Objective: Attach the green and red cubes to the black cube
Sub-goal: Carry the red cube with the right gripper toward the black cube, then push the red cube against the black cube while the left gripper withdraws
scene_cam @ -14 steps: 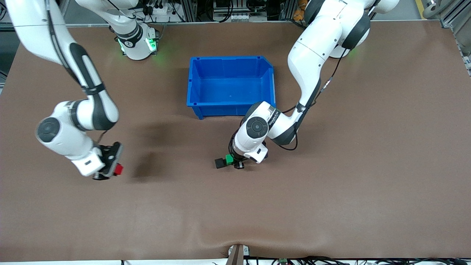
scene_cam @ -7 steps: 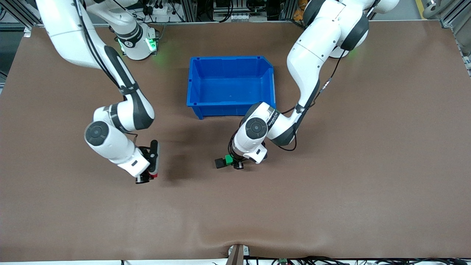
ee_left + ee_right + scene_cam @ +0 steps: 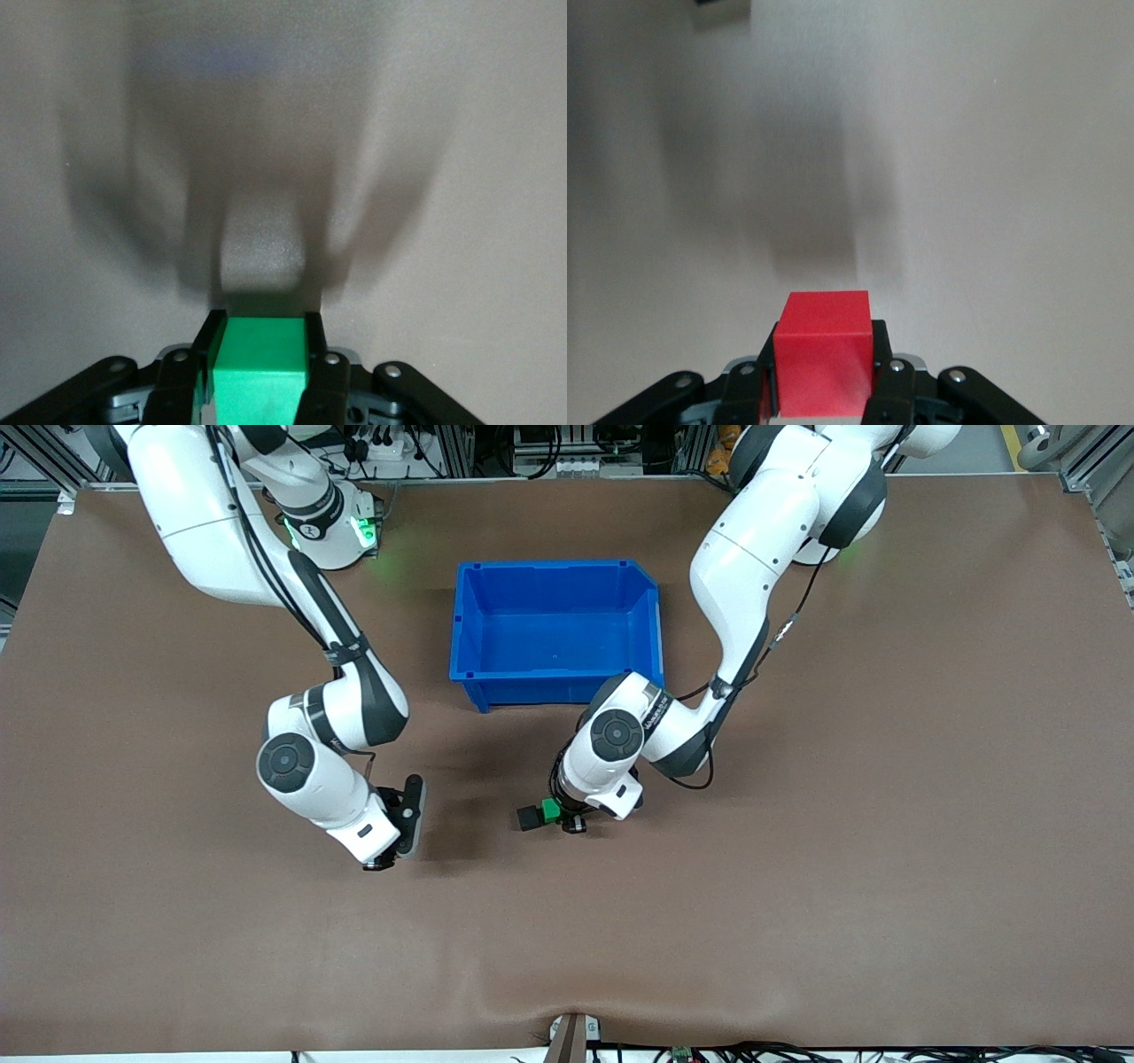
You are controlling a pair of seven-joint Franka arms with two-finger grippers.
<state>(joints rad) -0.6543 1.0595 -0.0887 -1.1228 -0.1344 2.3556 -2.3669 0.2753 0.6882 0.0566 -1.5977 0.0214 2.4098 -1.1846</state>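
My left gripper point(image 3: 561, 817) is low at the middle of the table, shut on the green cube point(image 3: 551, 809). In the left wrist view the green cube point(image 3: 261, 367) fills the gap between the black fingers point(image 3: 312, 354). The black cube point(image 3: 530, 817) sits against the green cube, on the side toward the right arm's end. My right gripper point(image 3: 408, 822) hangs low over the table, a short way from the black cube. It is shut on the red cube point(image 3: 824, 354), which the hand hides in the front view.
A big blue bin point(image 3: 469, 620) with nothing in it stands farther from the front camera than the cubes, between the two arm bases. The brown table point(image 3: 797, 868) stretches bare around the grippers.
The right arm has swung in from the right arm's end of the table toward the black cube, carrying the red cube. The left arm, green cube and black cube have not moved.
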